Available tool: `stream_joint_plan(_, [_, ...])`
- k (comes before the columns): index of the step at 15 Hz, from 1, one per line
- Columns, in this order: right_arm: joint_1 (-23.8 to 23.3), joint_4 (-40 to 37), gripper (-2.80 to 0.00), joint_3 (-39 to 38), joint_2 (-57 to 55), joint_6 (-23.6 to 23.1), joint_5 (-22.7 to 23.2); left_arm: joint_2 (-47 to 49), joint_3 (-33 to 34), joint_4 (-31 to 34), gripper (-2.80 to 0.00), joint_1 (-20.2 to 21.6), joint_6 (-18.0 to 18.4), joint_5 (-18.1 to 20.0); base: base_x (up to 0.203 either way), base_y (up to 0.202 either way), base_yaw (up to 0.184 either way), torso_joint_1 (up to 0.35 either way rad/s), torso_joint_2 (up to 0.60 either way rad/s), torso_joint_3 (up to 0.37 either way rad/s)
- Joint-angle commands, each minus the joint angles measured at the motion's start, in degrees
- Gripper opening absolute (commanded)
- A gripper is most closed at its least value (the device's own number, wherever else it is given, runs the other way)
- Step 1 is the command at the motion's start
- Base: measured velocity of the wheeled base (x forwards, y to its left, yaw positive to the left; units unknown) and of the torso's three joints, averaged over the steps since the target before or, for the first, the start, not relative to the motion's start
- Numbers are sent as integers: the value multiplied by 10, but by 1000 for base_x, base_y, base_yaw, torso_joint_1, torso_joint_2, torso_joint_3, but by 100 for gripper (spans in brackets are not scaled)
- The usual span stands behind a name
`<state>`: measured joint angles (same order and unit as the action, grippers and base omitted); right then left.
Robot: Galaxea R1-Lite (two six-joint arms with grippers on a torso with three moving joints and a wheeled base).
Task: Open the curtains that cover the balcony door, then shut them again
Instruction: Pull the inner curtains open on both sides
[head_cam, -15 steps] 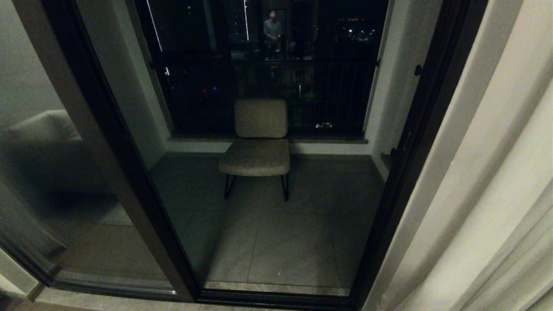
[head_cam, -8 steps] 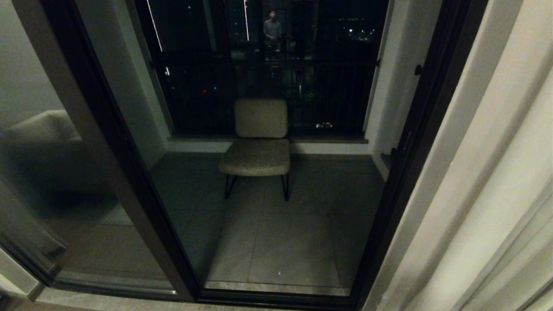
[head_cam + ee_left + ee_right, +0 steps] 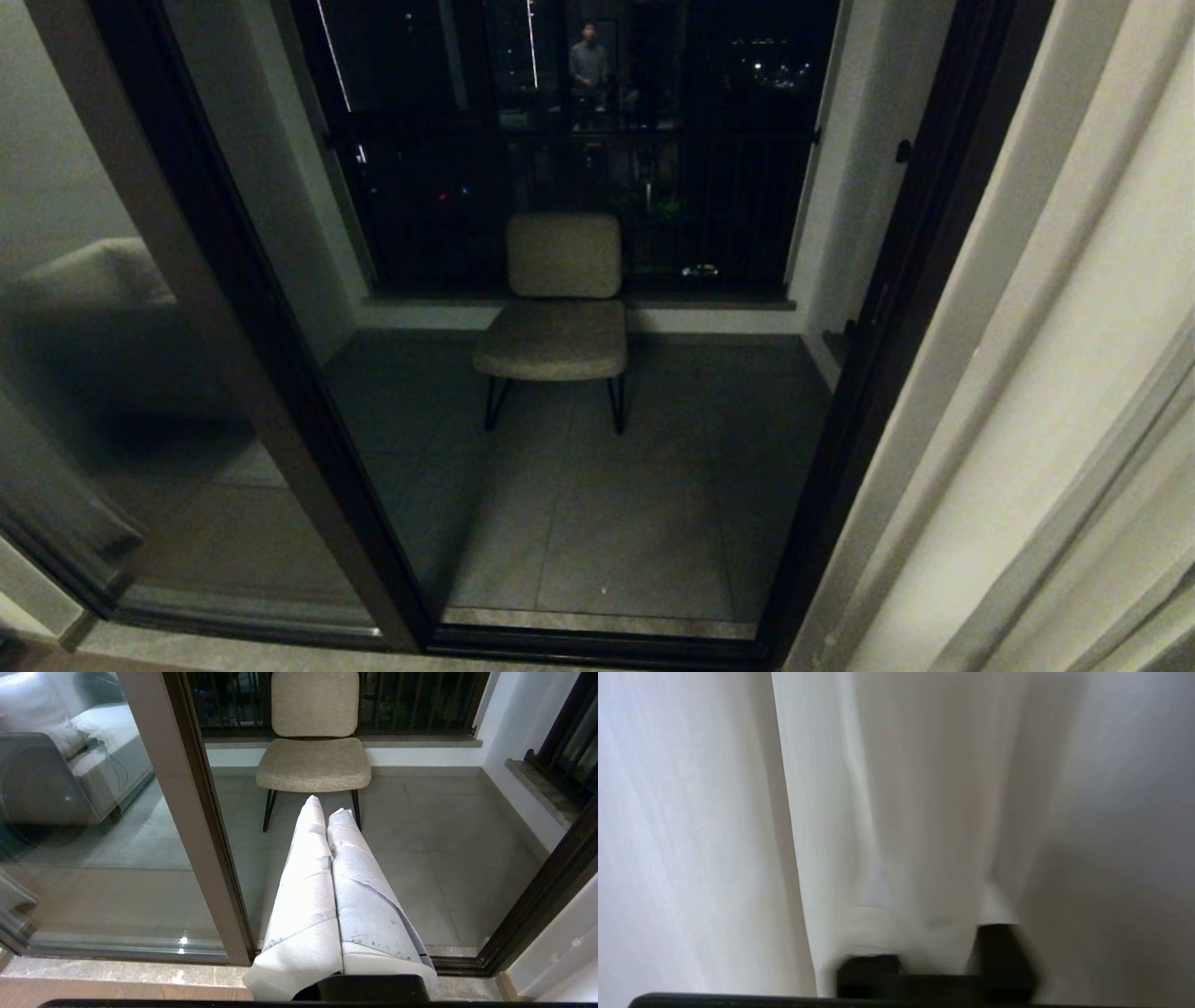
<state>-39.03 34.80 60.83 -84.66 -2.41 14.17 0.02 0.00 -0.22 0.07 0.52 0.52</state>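
The cream-white curtains (image 3: 1055, 373) hang bunched at the right of the head view, leaving the dark-framed balcony door (image 3: 896, 308) uncovered. Neither arm shows in the head view. In the right wrist view my right gripper (image 3: 936, 886) is pressed close against curtain (image 3: 691, 812) pleats. Its white-wrapped fingers (image 3: 997, 900) stand apart, with a fold of fabric lying across the gap. In its own wrist view my left gripper (image 3: 327, 807) is parked low, pointing forward at the balcony chair. Its white-wrapped fingers (image 3: 303, 882) are pressed together on nothing.
A beige chair (image 3: 560, 308) on thin black legs stands on the tiled balcony, in front of a dark railing. The door's brown middle post (image 3: 233, 308) rises left of centre, with a reflective pane (image 3: 112, 373) beyond it. A person (image 3: 588, 65) is reflected in the far glass.
The curtain folds at the right edge have shifted, and a long shadowed pleat now runs across the lower right. The door, the chair and the camera have stayed still.
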Motion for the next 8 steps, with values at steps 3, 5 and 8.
stream_joint_plan(3, [4, 3, 0, -4, 20, 0, 4, 0, 0, 0, -280, 0, 0, 0, 0, 0, 0, 0, 0, 0])
stream_joint_plan(5, [4, -1, 0, -9, 25, 0, 4, 0, 0, 0, -280, 0, 0, 0, 0, 0, 0, 0, 0, 0])
stream_joint_plan(8, [3, -8, 0, -78, 70, -1, 4, 0, 0, 0, -280, 0, 0, 0, 0, 0, 0, 0, 0, 0])
